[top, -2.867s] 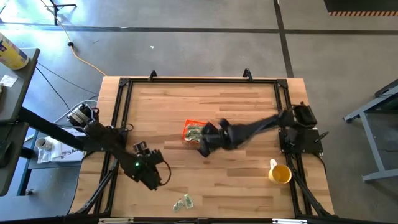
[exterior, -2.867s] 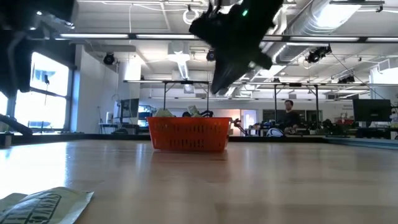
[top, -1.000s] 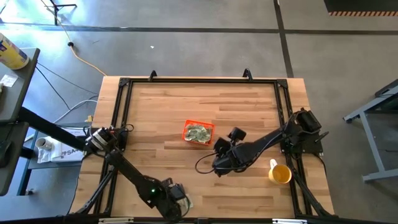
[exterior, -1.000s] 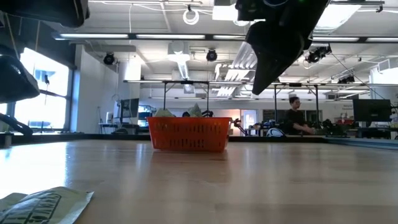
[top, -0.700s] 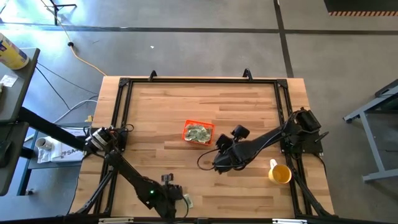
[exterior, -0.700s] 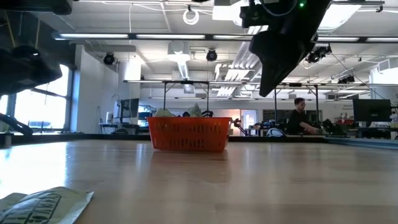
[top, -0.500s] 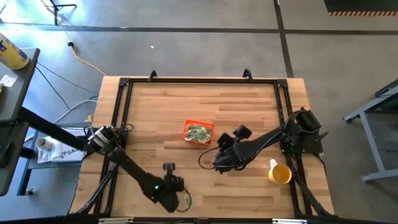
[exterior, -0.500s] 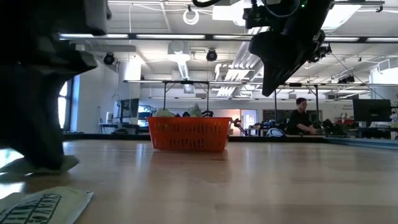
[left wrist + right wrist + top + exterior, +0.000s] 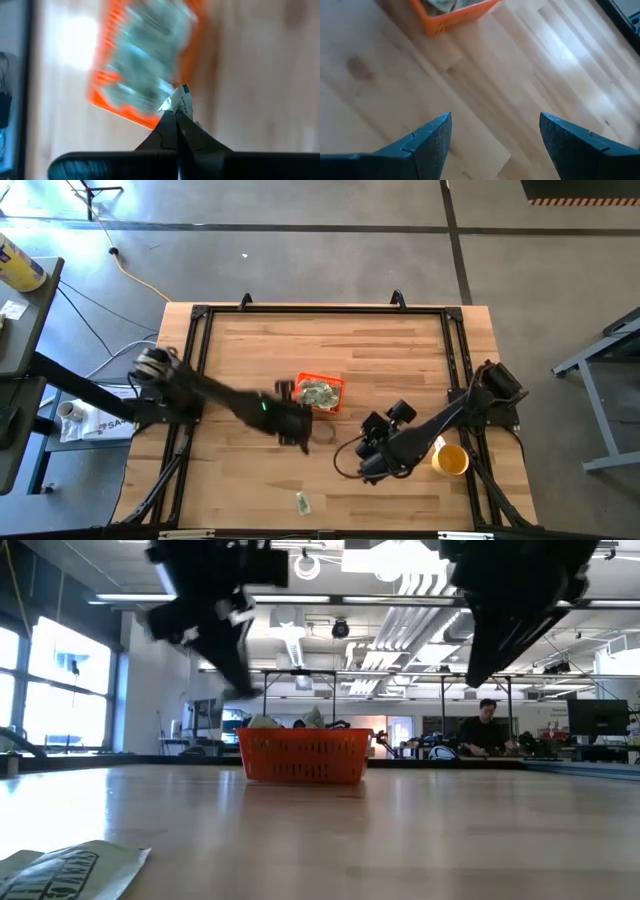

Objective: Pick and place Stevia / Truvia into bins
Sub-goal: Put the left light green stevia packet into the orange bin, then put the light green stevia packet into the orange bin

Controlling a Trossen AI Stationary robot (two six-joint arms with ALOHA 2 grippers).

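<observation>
The orange bin (image 9: 318, 393) stands at mid-table, heaped with pale green and white sachets (image 9: 142, 60). My left gripper (image 9: 300, 432) hangs just near-left of the bin, above the table, shut on one sachet (image 9: 181, 100). Another sachet (image 9: 303, 501) lies flat by the table's near edge, large in the low view (image 9: 60, 870). My right gripper (image 9: 368, 468) hovers open and empty to the near right of the bin, whose corner (image 9: 450, 15) it sees. My left gripper pinches one sachet between its two fingertips (image 9: 172, 122); only the sachet's free end (image 9: 182, 96) sticks out past them. The fingers slant downward toward the bin. The sachet is lifted clear of the table.
A yellow cup (image 9: 450, 458) stands at the near right, close behind my right arm. A black frame (image 9: 190, 340) runs round the table's edges. Bare wood lies left of and beyond the bin. A person (image 9: 487, 730) sits in the room far behind the table.
My left gripper has shut on a sachet at the table's near edge, risen, rolled and swung quickly toward the far edge to the bin's near-left side, lifting that sachet clear; the other sachet has stayed there. My right gripper has drifted a little toward the near right.
</observation>
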